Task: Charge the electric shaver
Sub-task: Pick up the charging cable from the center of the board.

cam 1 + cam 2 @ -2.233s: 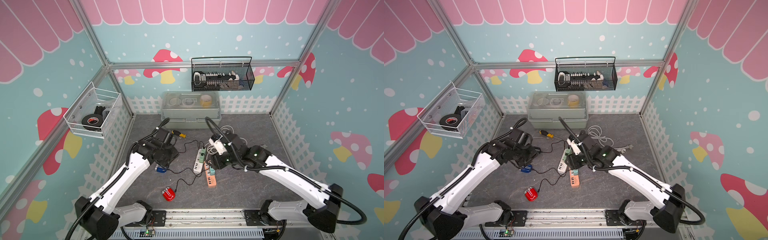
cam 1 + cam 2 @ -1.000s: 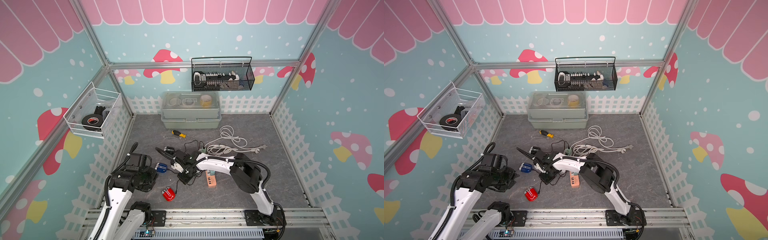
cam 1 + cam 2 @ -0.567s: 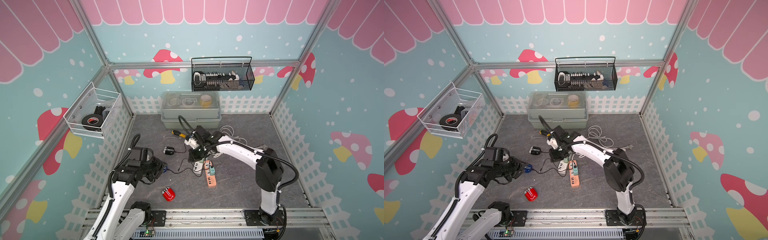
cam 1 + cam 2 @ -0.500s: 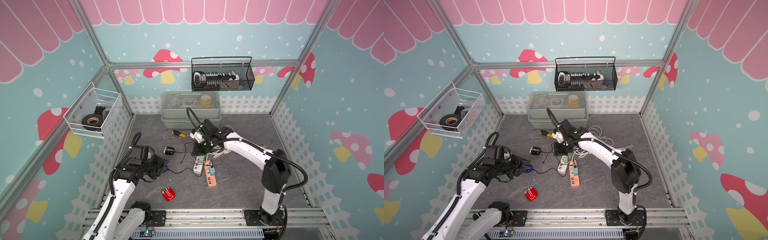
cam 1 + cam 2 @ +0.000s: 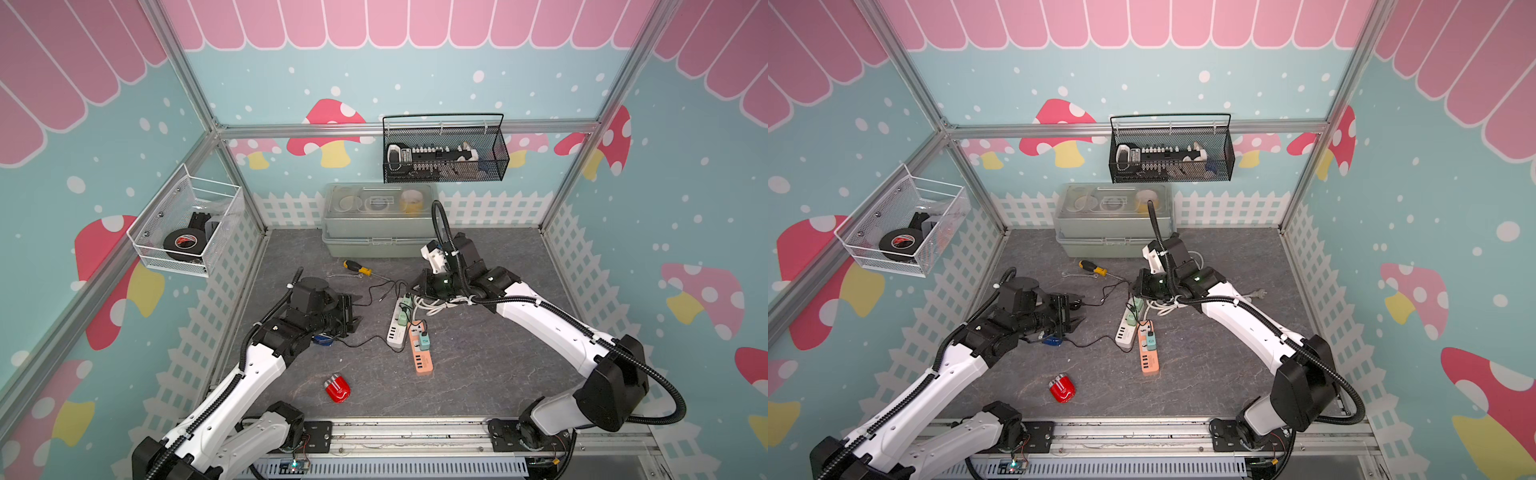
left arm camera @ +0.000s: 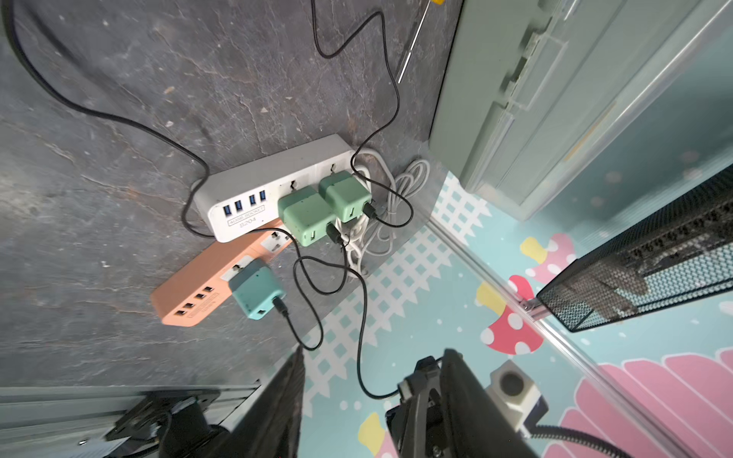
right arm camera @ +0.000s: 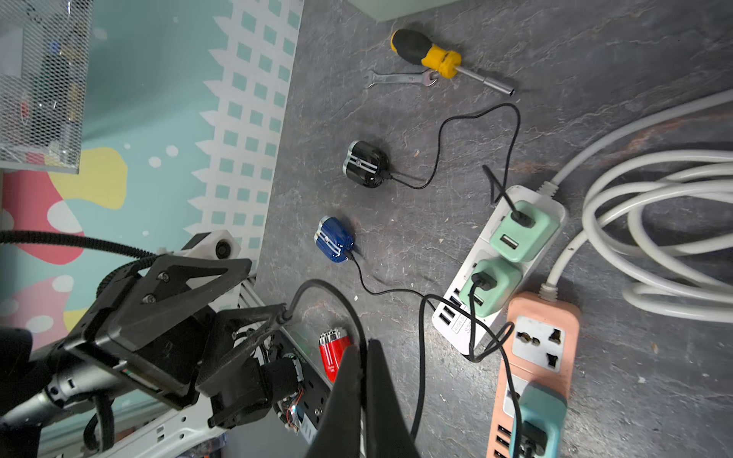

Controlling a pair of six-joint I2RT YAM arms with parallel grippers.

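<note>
Three small shavers lie on the table. The red shaver (image 5: pixel 337 388) (image 7: pixel 333 351) has no cable. The blue shaver (image 5: pixel 324 339) (image 7: pixel 334 240) and the black shaver (image 7: pixel 365 164) each have a black cable plugged in. My right gripper (image 7: pixel 363 345) (image 5: pixel 413 286) is shut on a thin black cable (image 6: pixel 361 317) that comes from a green charger (image 6: pixel 305 222) on the white power strip (image 5: pixel 399 328). The cable's free end hangs in the air short of my left gripper (image 7: pixel 267 287) (image 5: pixel 356 311). That gripper is open and empty above the blue shaver.
An orange power strip (image 5: pixel 419 353) with a teal charger (image 6: pixel 256 291) lies beside the white one. A screwdriver (image 5: pixel 357 267) and a wrench (image 5: pixel 336 275) lie before the grey toolbox (image 5: pixel 378 232). A coiled white cord (image 7: pixel 654 222) lies under my right arm.
My left arm has reached forward from the left front toward the middle, and its jaws have spread wider. The right gripper has shut and is now near the far end of the white strip.
</note>
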